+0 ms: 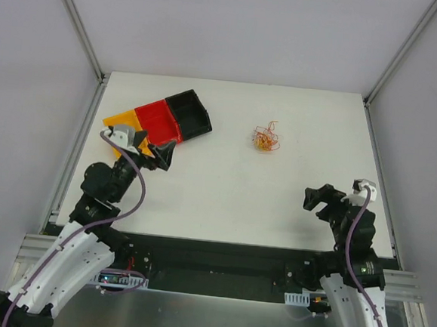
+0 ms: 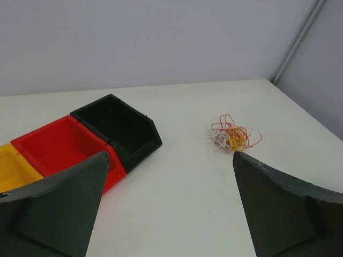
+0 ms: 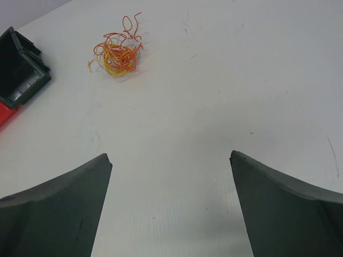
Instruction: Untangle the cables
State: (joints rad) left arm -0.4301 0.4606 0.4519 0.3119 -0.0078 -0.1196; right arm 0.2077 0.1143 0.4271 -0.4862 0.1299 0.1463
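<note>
The cables (image 1: 265,138) are a small loose tangle of thin red, orange and yellow wires lying on the white table, right of centre towards the back. In the left wrist view the cables (image 2: 235,136) lie just beyond the right fingertip, and in the right wrist view the cables (image 3: 117,52) lie far ahead to the left. My left gripper (image 1: 155,149) (image 2: 170,155) hovers open and empty near the tray, well left of the tangle. My right gripper (image 1: 318,198) (image 3: 170,155) stands open and empty, nearer the front and to the right of the tangle.
A tray with yellow, red and black compartments (image 1: 199,124) (image 2: 136,156) (image 3: 32,85) lies at an angle at the back left, close to the left gripper. Metal frame posts (image 1: 78,24) and grey walls enclose the table on three sides.
</note>
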